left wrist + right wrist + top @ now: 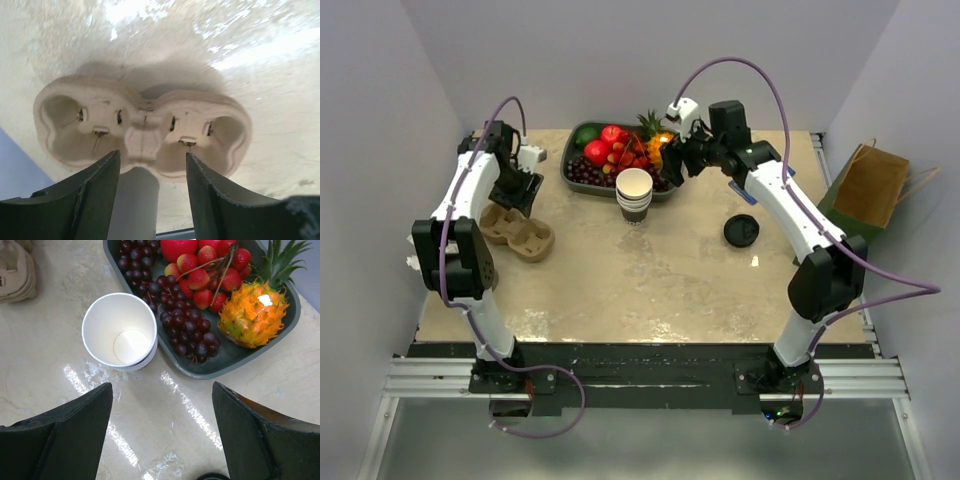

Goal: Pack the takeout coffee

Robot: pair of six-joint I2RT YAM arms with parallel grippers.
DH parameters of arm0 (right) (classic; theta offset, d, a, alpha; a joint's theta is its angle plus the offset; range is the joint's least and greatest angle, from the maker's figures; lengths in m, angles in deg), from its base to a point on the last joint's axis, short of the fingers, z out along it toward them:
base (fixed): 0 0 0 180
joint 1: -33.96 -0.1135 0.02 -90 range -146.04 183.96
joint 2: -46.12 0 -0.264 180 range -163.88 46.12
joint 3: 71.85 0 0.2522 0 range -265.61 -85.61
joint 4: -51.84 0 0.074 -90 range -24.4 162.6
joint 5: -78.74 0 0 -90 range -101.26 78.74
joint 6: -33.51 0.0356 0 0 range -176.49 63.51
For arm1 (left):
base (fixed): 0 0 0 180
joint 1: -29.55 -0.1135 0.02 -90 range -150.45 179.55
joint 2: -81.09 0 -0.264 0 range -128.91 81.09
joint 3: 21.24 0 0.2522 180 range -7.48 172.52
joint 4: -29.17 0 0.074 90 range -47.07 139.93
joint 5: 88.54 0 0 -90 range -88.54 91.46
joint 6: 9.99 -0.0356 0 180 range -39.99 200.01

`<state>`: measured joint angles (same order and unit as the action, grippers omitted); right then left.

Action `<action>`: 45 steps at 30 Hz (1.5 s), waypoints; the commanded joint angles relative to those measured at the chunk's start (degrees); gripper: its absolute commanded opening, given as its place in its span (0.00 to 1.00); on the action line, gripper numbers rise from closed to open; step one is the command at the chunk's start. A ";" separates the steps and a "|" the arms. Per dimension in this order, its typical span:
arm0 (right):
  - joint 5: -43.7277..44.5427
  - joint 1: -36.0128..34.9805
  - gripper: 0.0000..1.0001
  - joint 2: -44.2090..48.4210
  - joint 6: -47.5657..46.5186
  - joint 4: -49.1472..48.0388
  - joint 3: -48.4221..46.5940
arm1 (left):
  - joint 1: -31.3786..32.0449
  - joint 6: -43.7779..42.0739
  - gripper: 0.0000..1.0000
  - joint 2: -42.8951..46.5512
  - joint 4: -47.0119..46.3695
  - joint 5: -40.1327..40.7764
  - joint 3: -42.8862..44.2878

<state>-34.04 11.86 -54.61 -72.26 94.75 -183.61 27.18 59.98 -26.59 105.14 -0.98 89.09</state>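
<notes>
takeout coffee (741,231) sits untouched on the right of the desk (650,285). right hand (161,387) is released, hovering high up near the cup stack (120,330) beside the fruit tray (227,362); it may grab an empty cup instead. left hand (153,154) is released over the carrier (515,233); it could shove it.
</notes>
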 commanded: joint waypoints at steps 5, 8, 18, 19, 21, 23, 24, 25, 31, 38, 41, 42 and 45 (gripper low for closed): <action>-3.49 -0.04 0.77 0.63 4.69 -1.02 -2.55 | 0.35 1.84 0.61 0.89 0.01 -9.34 3.97; -0.51 -2.49 0.73 -2.70 8.64 -2.51 -4.22 | 0.52 2.19 0.61 1.85 -0.52 -11.01 4.15; 17.51 -5.40 0.53 -10.44 20.77 -3.49 -11.42 | 1.14 3.16 0.61 3.97 -1.57 -11.19 4.15; 17.51 -5.40 0.53 -10.89 21.39 -3.22 -11.95 | 1.14 3.24 0.61 3.97 -1.83 -11.10 4.15; 16.29 -5.49 0.52 -11.94 22.45 -2.43 -13.00 | 1.23 3.33 0.61 4.05 -1.92 -11.19 4.06; 15.58 -5.75 0.50 -13.00 22.80 -2.25 -13.36 | 1.23 3.42 0.61 4.06 -1.92 -11.19 3.88; 15.58 -5.75 0.49 -13.26 22.89 -2.08 -13.45 | 1.23 3.33 0.61 4.14 -1.92 -11.19 3.88; 15.49 -5.75 0.47 -13.61 23.06 -2.08 -13.36 | 1.23 3.33 0.61 4.14 -1.92 -11.10 3.80; 14.44 -6.19 0.46 -14.32 23.59 -2.08 -13.10 | 1.23 3.33 0.61 4.32 -1.92 -11.10 3.36; 14.52 -6.37 0.44 -14.76 23.77 -1.55 -12.48 | 1.32 3.42 0.61 4.14 -1.92 -11.10 3.36; 15.22 -6.46 0.43 -15.11 24.20 -1.55 -12.22 | 1.32 3.42 0.61 4.23 -1.92 -11.01 3.18; 15.31 -6.46 0.42 -15.37 24.29 -1.55 -12.22 | 1.32 3.51 0.61 4.32 -2.01 -11.01 3.09; 15.32 -6.46 0.41 -15.64 24.47 -1.46 -12.13 | 1.32 3.42 0.61 4.50 -1.92 -11.01 2.74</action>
<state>-19.66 5.74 -69.08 -49.09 93.48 -194.05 28.18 62.50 -24.84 103.83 -11.20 90.93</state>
